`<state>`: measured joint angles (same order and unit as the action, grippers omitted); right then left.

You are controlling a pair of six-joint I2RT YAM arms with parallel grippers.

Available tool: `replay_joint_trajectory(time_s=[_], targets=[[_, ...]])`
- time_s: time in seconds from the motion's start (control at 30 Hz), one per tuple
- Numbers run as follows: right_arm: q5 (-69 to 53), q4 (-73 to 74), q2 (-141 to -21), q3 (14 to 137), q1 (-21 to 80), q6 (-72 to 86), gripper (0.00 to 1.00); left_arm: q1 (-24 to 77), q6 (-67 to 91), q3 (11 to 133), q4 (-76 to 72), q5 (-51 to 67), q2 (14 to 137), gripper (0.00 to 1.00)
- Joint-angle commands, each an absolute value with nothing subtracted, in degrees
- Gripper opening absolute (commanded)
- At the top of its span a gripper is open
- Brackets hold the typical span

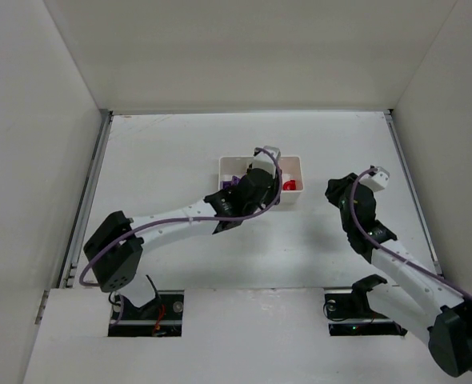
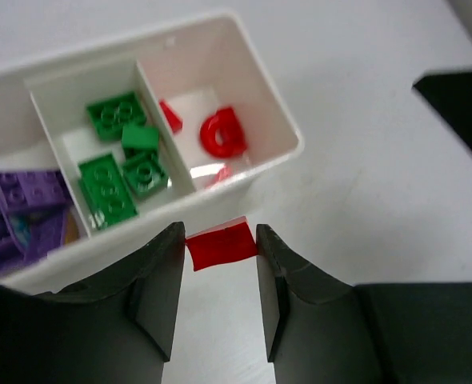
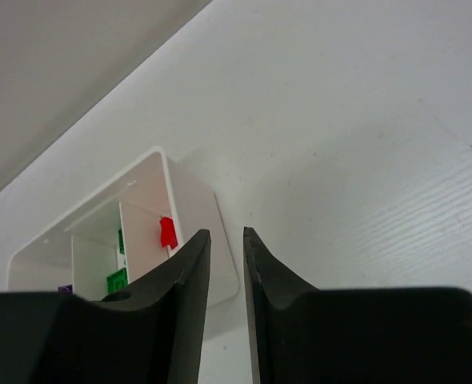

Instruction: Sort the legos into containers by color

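**Grip state.** The left gripper (image 2: pixel 220 238) has its fingers (image 2: pixel 160 296) pinched on a small red plastic brick (image 2: pixel 220 246), with one finger against each short end. The brick's long axis runs from finger to finger, roughly parallel to the near wall of the white rectangular plastic tray (image 2: pixel 290 148).

**Position.** The brick sits just outside that near wall, on the gripper's side. It is about level with the divider between the middle and right-hand compartments. The red compartment (image 2: pixel 248 76), the right-hand one of three in the left wrist view, lies ahead of the fingers and slightly to the right. It contains loose red pieces (image 2: pixel 224 132). The middle compartment holds green bricks (image 2: pixel 108 188) and the left one holds purple bricks (image 2: pixel 28 192).

**Move required (judgement).** Carry the brick forward over the wall and a little to the right before release. Released here, it would likely land on the white surface (image 2: pixel 364 200) or the rim. Clearance above the wall cannot be confirmed.

**Other arm.** The right gripper (image 3: pixel 226 238) stands apart from the tray, off its right end. Its fingers are drawn close with a narrow gap and grip nothing. The left arm is the nearer one and carries the load.
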<state>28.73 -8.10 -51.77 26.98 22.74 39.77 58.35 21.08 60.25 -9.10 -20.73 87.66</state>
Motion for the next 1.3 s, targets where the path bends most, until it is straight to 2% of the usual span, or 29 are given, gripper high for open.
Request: replay_joint_trajectory(time_s=[0.0, 0.07, 0.2, 0.27, 0.37, 0.57, 0.6, 0.63, 0.87, 1.17, 1.27], targets=[[28.9, -10.2, -48.0, 25.3, 20.5, 44.4, 0.28, 55.7, 18.5, 67.0, -12.3, -19.9, 93.6, 0.27], [27.6, -10.7, -46.6, 24.7, 19.6, 44.6, 0.29, 54.5, 17.8, 70.7, -12.5, -18.1, 97.2, 0.28], [26.8, -11.2, -45.8, 24.2, 18.9, 45.2, 0.36, 52.7, 17.5, 77.4, -12.1, -15.2, 103.6, 0.3], [26.6, -11.3, -45.7, 24.2, 18.9, 45.2, 0.41, 52.2, 17.5, 80.1, -11.6, -14.2, 106.2, 0.35], [26.0, -11.4, -45.2, 24.2, 19.1, 45.2, 0.46, 52.0, 17.4, 83.0, -10.9, -13.3, 108.6, 0.52], [26.1, -12.4, -45.1, 24.0, 19.1, 44.9, 0.53, 52.2, 16.8, 84.1, -11.3, -13.4, 107.6, 0.72], [26.1, -12.4, -45.2, 24.0, 19.1, 44.9, 0.54, 52.2, 16.6, 83.6, -11.3, -13.7, 106.8, 0.81], [26.2, -12.4, -45.3, 24.0, 19.1, 44.8, 0.55, 52.2, 16.5, 82.9, -11.3, -13.9, 105.7, 1.0], [26.6, -12.0, -43.9, 23.3, 18.3, 44.8, 0.62, 51.5, 17.9, 71.7, -11.1, -20.1, 92.1, 1.0], [26.5, -12.2, -43.6, 22.8, 16.6, 44.5, 0.73, 46.4, 24.6, 47.7, -6.5, -30.2, 61.8, 1.0], [26.8, -12.4, -45.3, 22.9, 16.3, 44.4, 0.82, 42.2, 29.5, 40.7, 0.0, -34.5, 52.5, 1.0]])
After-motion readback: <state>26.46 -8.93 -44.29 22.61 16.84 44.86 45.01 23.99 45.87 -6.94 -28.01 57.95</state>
